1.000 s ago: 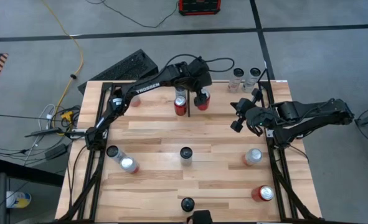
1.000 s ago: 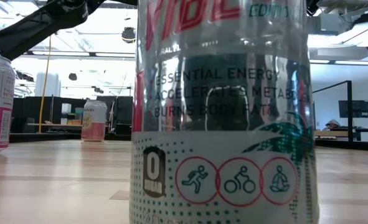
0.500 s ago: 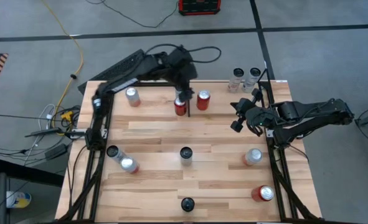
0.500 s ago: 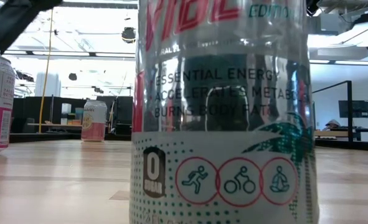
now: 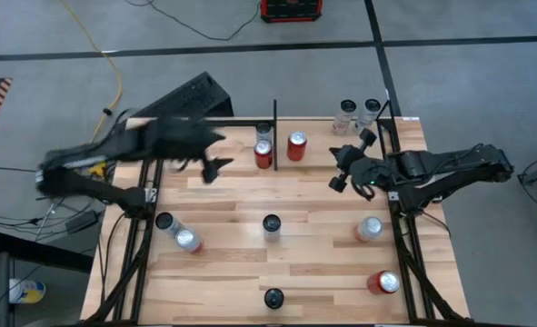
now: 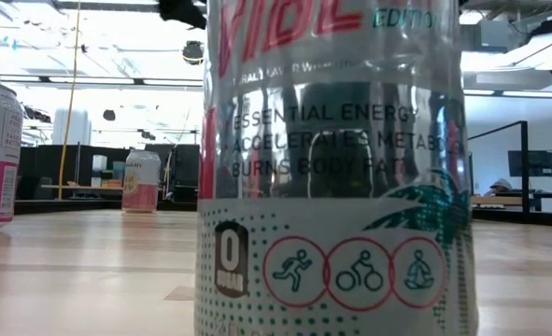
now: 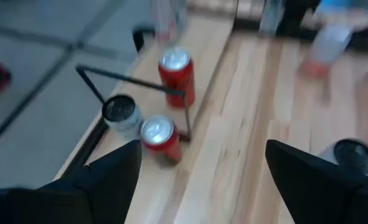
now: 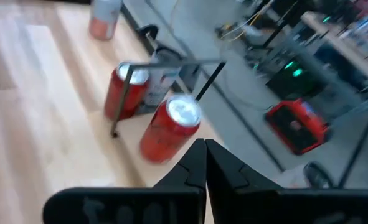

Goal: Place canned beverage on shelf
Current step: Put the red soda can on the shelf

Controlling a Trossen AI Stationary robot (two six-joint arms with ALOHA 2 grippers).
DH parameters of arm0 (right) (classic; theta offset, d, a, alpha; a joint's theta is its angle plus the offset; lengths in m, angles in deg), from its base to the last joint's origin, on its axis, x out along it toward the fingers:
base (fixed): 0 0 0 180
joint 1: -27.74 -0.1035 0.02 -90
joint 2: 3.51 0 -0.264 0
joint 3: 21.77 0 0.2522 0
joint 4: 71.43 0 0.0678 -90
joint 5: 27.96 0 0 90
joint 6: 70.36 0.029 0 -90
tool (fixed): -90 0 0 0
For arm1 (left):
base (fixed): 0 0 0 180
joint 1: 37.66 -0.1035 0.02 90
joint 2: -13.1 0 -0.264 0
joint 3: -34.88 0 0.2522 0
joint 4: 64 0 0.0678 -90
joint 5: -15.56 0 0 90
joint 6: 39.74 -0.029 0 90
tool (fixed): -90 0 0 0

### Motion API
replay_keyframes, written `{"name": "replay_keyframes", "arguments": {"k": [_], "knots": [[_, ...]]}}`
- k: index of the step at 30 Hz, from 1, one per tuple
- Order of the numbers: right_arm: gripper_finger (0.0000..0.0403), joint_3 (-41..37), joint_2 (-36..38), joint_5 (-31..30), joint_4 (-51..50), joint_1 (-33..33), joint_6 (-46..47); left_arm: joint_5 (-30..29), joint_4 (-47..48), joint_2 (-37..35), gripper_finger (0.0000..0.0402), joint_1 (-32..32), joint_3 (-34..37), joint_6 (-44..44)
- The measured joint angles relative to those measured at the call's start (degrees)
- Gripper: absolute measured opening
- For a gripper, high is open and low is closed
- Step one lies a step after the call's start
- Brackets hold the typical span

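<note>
Red cans (image 5: 295, 146) stand by the shelf's (image 5: 232, 195) far divider; left pincer (image 5: 209, 168) spread, empty, right pincer (image 5: 341, 168) pressed together; other cans remain.

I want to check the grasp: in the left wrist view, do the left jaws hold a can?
No. The left gripper stands open with nothing between its jaws; the red cans stand apart by the divider bar.

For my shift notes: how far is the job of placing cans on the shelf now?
Done, it seems: two red cans and a silver can stand by the divider bar. In hand: nothing; the left claw is open and empty, the right claw shut. Left, probably: other cans stand farther forward on the table.
</note>
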Motion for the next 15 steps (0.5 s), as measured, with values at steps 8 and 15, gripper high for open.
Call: {"name": "replay_keyframes", "arguments": {"k": [8, 15], "knots": [[0.0025, 0.2, -5.1, 9.4, 12.4, 10.9, -17.1, -6.2, -41.4, -29.7, 0.0327, 5.1, 40.8, 2.2], [0.0026, -0.2, -6.3, 18.8, 12.9, 18.2, -13.3, -3.5, -48.2, -45.8, 0.0327, 4.6, 55.0, 5.4]]}}
